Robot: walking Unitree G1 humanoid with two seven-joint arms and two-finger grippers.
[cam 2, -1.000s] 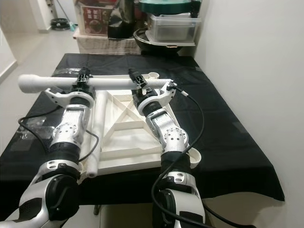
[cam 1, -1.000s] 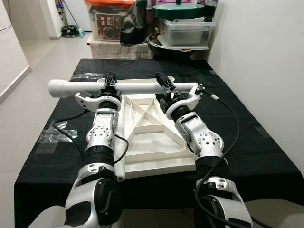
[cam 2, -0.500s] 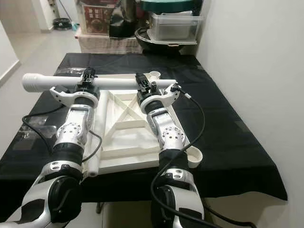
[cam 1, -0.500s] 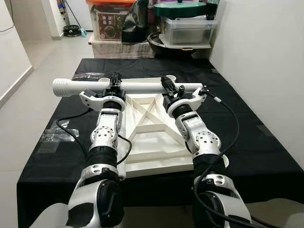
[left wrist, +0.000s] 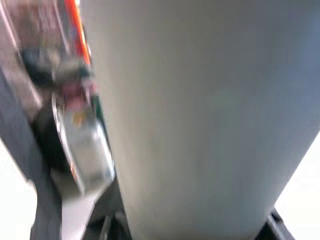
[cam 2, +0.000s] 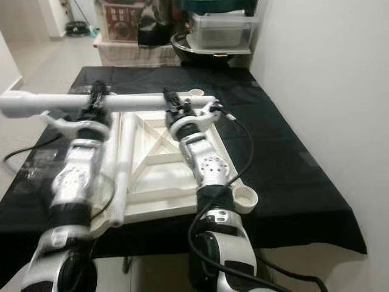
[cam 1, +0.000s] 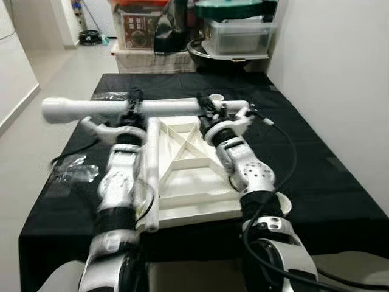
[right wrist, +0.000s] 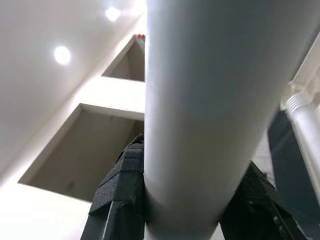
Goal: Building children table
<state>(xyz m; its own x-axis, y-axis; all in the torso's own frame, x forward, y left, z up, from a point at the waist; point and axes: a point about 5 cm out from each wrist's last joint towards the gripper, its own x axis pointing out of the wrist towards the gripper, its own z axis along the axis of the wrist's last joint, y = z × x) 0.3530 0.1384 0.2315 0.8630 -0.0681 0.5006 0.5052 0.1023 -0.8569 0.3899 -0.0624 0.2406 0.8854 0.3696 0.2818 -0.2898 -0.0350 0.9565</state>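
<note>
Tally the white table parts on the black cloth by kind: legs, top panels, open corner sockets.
Legs: 2 (held leg in left gripper and right gripper; second leg along the panel's left edge)
Panel: 1
Open corner sockets: 2 (near socket, far socket)
Total: 5

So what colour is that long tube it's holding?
White; the tube shows best in the left eye view.

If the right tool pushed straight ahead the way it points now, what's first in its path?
Probably nothing close; the path runs slightly upward, over the white tabletop frame, from the right tool, which is shut on the white table leg. Past that lies black cloth, then the stacked containers. Depth is uncertain.
</note>
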